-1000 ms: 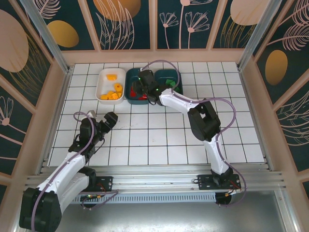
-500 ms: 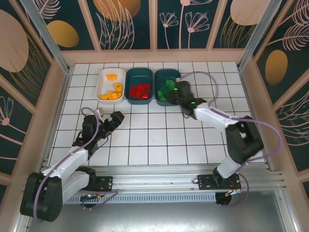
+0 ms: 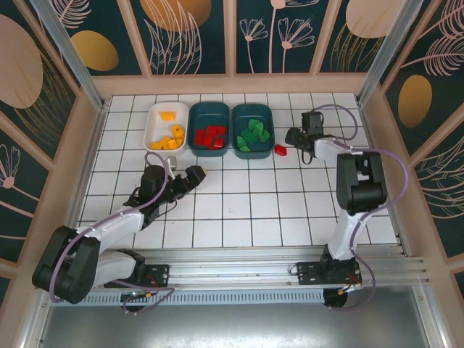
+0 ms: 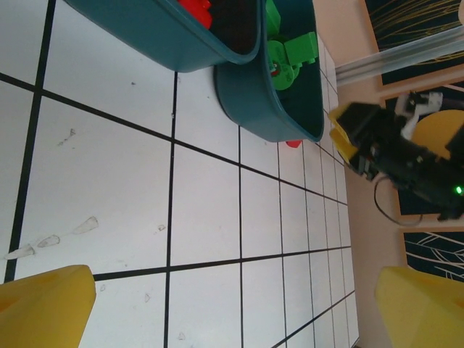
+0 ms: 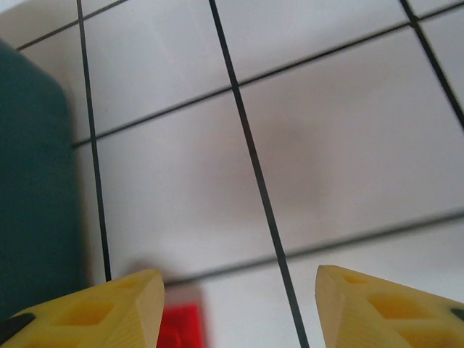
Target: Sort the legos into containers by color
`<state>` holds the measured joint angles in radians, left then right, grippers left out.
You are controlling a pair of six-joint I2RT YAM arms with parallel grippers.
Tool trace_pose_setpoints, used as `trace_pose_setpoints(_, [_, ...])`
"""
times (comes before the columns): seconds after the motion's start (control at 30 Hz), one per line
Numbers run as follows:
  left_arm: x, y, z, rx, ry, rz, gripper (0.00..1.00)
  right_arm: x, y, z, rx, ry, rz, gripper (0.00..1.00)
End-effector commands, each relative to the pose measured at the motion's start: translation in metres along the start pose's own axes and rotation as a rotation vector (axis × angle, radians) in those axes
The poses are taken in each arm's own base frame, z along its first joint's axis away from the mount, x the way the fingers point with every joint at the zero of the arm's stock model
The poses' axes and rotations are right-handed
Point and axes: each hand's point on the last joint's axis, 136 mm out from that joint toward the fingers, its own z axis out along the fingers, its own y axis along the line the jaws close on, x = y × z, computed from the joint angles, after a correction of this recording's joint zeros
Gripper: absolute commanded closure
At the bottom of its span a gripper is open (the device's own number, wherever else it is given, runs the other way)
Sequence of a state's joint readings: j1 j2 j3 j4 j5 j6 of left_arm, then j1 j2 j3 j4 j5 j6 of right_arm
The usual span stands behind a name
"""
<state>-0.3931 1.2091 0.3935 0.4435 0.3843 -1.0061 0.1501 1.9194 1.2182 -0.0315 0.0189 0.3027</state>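
Observation:
Three containers stand in a row at the back. The white tray [image 3: 154,130] holds orange-yellow legos [image 3: 168,138]. The middle teal tray [image 3: 196,123] holds red legos [image 3: 211,135], and the right teal tray [image 3: 265,116] holds green legos [image 3: 251,135]. One red lego [image 3: 280,149] lies on the tiles just right of that tray. My right gripper [image 3: 291,138] hovers open close above it. In the right wrist view the red lego [image 5: 180,328] sits beside the left finger [image 5: 123,312]. My left gripper [image 3: 196,175] is open over bare tiles, its fingers [image 4: 43,304] wide apart.
In the left wrist view the green-filled tray [image 4: 268,109] and the red lego [image 4: 293,143] lie ahead, with the right gripper [image 4: 362,138] beyond. Wooden walls ring the tiled floor [image 3: 239,203]. The teal tray's wall [image 5: 32,181] is close to the right gripper's left side.
My right gripper swung from over the middle tray, across the green tray, to the tiles right of it. My left gripper reached further right toward the middle.

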Motion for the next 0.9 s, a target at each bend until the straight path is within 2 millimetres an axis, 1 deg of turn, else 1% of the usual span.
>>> trace_pose_setpoints(0.0, [-0.006,-0.010,-0.005,0.015,-0.024,0.045,0.01,0.000,0.004,0.021,-0.009,0.042,-0.026,0.43])
trace_pose_setpoints(0.07, [-0.007,-0.011,-0.008,0.010,-0.031,0.054,0.01,0.005,0.007,0.029,-0.001,0.064,-0.031,0.44])
trace_pose_setpoints(0.13, [-0.008,-0.012,-0.011,0.008,-0.042,0.063,0.02,0.016,0.013,0.033,-0.006,0.087,-0.056,0.46])
trace_pose_setpoints(0.23, [-0.010,-0.012,-0.014,0.000,-0.052,0.077,0.02,0.040,0.019,0.030,-0.003,0.122,-0.095,0.48])
trace_pose_setpoints(0.3, [-0.010,-0.012,-0.013,-0.003,-0.054,0.082,0.02,0.057,0.020,0.023,-0.008,0.144,-0.107,0.50])
trace_pose_setpoints(0.33, [-0.010,-0.012,-0.013,-0.004,-0.052,0.084,0.01,0.064,0.019,0.018,-0.006,0.154,-0.112,0.51])
trace_pose_setpoints(0.4, [-0.010,-0.011,-0.011,-0.004,-0.046,0.084,0.01,0.078,0.012,0.007,0.026,0.158,-0.103,0.53])
trace_pose_setpoints(0.5, [-0.008,-0.010,-0.008,-0.002,-0.036,0.080,0.02,0.092,0.005,-0.016,0.050,0.156,-0.088,0.58])
trace_pose_setpoints(0.6, [-0.006,-0.008,-0.006,0.001,-0.028,0.076,0.01,0.102,0.010,-0.040,0.021,0.149,-0.095,0.61])
trace_pose_setpoints(0.63, [-0.007,-0.008,-0.005,0.004,-0.029,0.075,0.02,0.103,0.015,-0.047,-0.007,0.149,-0.095,0.61])
trace_pose_setpoints(0.7, [-0.006,-0.008,-0.005,0.010,-0.029,0.073,0.02,0.099,0.015,-0.059,0.001,0.120,-0.097,0.61])
trace_pose_setpoints(0.73, [-0.005,-0.008,-0.005,0.010,-0.026,0.071,0.02,0.096,0.012,-0.065,0.013,0.100,-0.089,0.59])
trace_pose_setpoints(0.8, [-0.005,-0.007,-0.005,0.012,-0.026,0.069,0.02,0.091,0.011,-0.075,0.012,0.066,-0.052,0.47])
trace_pose_setpoints(0.83, [-0.004,-0.007,-0.005,0.010,-0.027,0.069,0.01,0.091,0.011,-0.079,0.014,0.057,-0.034,0.43])
trace_pose_setpoints(0.87, [-0.004,-0.005,-0.006,0.008,-0.027,0.068,0.01,0.093,0.012,-0.082,0.012,0.050,-0.022,0.40])
